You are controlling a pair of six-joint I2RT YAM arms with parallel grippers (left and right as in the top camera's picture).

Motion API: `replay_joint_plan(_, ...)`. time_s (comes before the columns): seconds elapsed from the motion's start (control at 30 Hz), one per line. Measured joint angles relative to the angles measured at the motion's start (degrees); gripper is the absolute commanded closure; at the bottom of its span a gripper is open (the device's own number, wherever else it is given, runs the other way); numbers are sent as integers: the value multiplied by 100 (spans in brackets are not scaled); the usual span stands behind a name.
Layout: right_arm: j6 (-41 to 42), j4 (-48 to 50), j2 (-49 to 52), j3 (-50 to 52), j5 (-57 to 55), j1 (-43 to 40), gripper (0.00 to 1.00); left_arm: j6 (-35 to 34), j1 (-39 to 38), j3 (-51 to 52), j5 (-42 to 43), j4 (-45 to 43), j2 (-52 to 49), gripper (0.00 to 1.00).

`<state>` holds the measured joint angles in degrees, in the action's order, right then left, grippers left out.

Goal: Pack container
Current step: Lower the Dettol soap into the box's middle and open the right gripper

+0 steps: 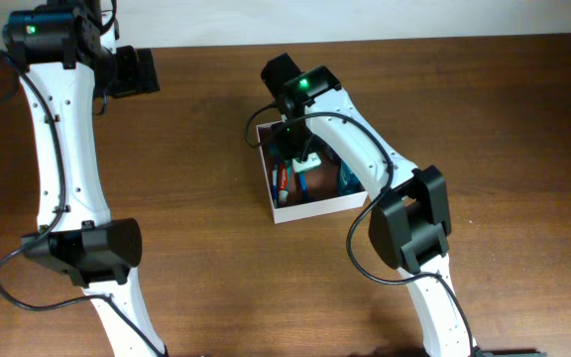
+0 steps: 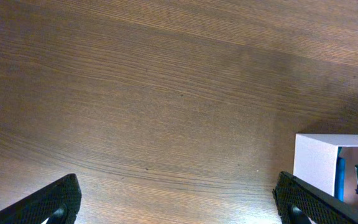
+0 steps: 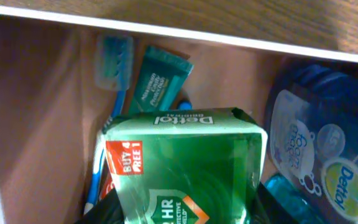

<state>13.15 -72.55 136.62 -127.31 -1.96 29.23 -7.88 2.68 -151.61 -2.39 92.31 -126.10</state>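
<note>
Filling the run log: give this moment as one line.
left fingers: open above table | right fingers: shut on green soap pack, over container

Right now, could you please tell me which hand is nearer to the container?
The right. The right hand is over the container, gripping a green soap pack; the left hand hovers open over the table beside it.

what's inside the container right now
In the container: a blue toothbrush, a red and teal toothpaste tube, a green Dettol soap box and a blue Dettol pack. The soap box hides whatever lies beneath it.
</note>
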Motion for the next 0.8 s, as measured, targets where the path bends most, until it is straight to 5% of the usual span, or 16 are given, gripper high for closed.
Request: replay_joint_plan(0.8,4,240,157,48,-323,0,62,0,0,0,0,0,0,0)
